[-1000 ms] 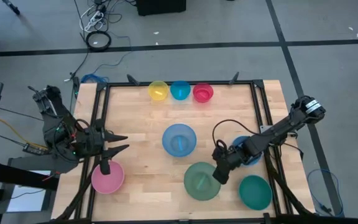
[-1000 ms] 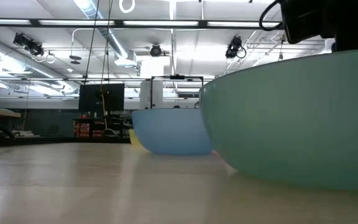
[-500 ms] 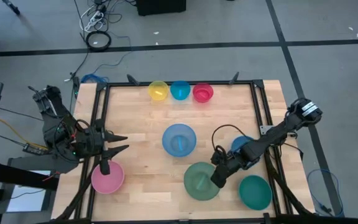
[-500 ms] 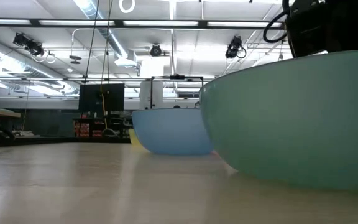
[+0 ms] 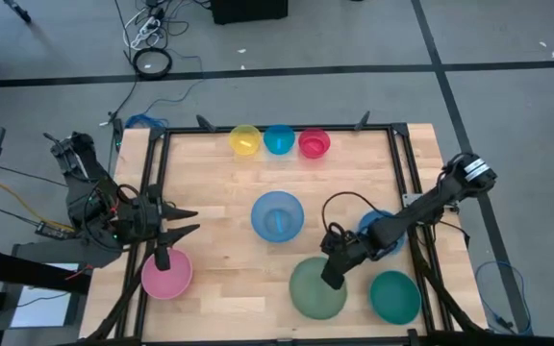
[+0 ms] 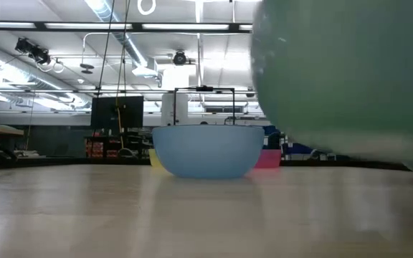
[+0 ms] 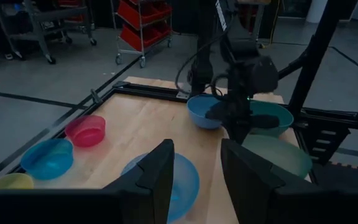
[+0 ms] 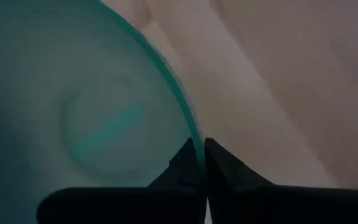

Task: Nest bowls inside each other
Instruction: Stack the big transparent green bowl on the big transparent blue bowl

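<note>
A: Where's the green bowl (image 5: 315,288) from the table (image 5: 219,192) centre's light blue bowl (image 5: 277,215)?
B: Near-right of it, lifted and tilted, teal bowl (image 5: 394,296) just to its right.
A: Who has it?
B: The right gripper (image 5: 332,278), pinched shut on its rim; the light blue bowl lies up-left of that grip. The left gripper (image 5: 183,221), part-open, hangs over the pink bowl (image 5: 166,274), farther off.

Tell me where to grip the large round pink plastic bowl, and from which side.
Pinch the pink bowl's thin rim from straight above, one finger inside, one outside. It sits upright with its open side up, and looks too wide to span. The left gripper is nearest.
</note>
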Robot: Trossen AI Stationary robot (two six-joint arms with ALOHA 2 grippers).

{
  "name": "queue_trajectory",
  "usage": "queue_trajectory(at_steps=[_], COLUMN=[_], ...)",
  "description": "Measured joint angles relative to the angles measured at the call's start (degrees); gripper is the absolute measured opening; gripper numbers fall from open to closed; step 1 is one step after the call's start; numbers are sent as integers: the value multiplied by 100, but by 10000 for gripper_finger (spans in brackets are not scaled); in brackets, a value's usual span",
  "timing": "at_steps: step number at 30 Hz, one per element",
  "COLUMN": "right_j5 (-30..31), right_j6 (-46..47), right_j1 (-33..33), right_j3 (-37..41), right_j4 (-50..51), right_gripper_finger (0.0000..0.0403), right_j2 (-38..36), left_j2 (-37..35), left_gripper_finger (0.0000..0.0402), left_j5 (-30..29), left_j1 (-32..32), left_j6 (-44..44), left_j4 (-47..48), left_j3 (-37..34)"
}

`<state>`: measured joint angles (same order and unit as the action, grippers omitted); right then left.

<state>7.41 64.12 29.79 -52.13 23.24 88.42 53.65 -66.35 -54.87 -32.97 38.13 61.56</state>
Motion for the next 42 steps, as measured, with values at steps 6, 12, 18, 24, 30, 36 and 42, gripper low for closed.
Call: queue_trajectory(at_steps=[6,12,18,24,30,36,42], right_j5=[45,191,-16,-313,-591,-705,-689], right_j6=[-889,-1954,-3019,-3482,-3710,-4075,-4095], right_j1=[-439,-1260,-2278,-2960,-3187,-3245,-3412], right_j3=[-557,-1265,-1676,-1679,-1682,-1677,-1682], right_j4=[112,588,669,689,505,-45,228], right_gripper_finger=[1,1,1,0,0,5,16], right_j2=[-6,-6,51,114,568,1006,1040], left_j2=[0,0,25,174,443,698,862], left_gripper_finger=[142,142,142,142,142,142,142], left_j5=[0,0,-2,166,384,580,917], left_j1=[0,0,0,0,39,42,39], left_j6=[-9,-26,-64,-307,-926,-1700,-2407], left_j4=[22,21,19,140,628,1052,1546], left_j3=[0,0,0,1,2,2,2])
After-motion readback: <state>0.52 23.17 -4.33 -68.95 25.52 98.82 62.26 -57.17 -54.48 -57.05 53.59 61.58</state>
